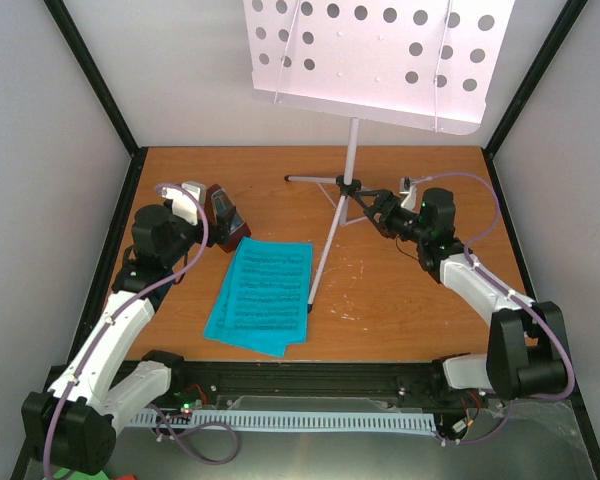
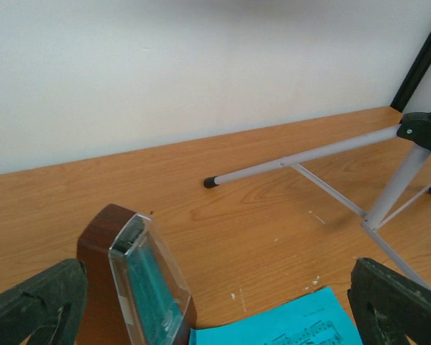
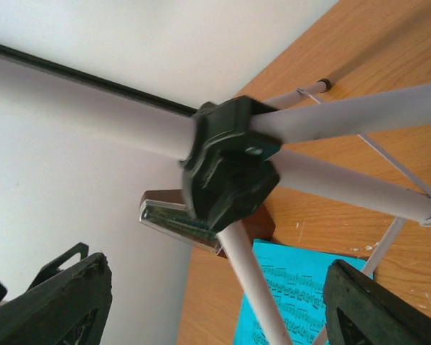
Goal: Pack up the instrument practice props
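Note:
The music stand's perforated desk (image 1: 380, 60) rises at the back on a pale pole, its tripod hub (image 1: 348, 188) low over the table. My right gripper (image 1: 377, 212) is open at the hub (image 3: 226, 169), with one tripod leg (image 3: 255, 287) running between its fingers (image 3: 57, 302) without touching either. The dark red-brown metronome (image 1: 223, 212) stands upright at the left. My left gripper (image 1: 200, 205) is open just in front of it, and the metronome (image 2: 133, 280) sits close to the left finger (image 2: 36, 305). Cyan sheet-music pages (image 1: 262, 292) lie flat in the middle.
Tripod legs (image 2: 309, 152) spread low across the back half of the wooden table (image 1: 410, 300). White walls with black frame posts (image 1: 95, 80) close in the left, right and back. A cable rail (image 1: 310, 420) runs along the near edge between the arm bases.

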Controlling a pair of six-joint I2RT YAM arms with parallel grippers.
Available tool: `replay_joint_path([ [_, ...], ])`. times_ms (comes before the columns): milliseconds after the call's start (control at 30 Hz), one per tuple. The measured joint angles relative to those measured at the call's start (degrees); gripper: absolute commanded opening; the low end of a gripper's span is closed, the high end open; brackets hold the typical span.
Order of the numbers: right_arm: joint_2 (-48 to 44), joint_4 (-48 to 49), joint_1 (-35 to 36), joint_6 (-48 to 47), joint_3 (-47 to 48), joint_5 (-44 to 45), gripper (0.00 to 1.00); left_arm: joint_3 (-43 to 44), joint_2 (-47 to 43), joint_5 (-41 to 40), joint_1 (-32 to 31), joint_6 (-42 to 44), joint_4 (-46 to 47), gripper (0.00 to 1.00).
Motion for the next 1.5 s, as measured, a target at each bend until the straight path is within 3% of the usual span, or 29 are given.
replay_joint_path([
  [400, 8.44, 3.58, -2.95, 1.11, 3.56, -3.23, 0.6, -0.07, -0.17, -0.9, 0.0, 1.4, 1.01, 1.0],
  [733, 10.71, 5.05, -2.97, -0.07, 5.95, -6.49, 0.38, -0.07, 0.02, -0.83, 0.0, 1.75, 1.11, 1.0],
  [1333, 12.83, 10.84, -3.04, 3.02, 4.55, -8.52, 0.25, -0.09, 0.72, -0.35, 0.0, 1.86, 1.18, 0.99],
  [1500, 12.96, 12.17, -3.04, 3.69, 3.87, -8.59, 0.26, -0.09, 0.85, -0.17, 0.0, 1.86, 1.22, 1.0],
])
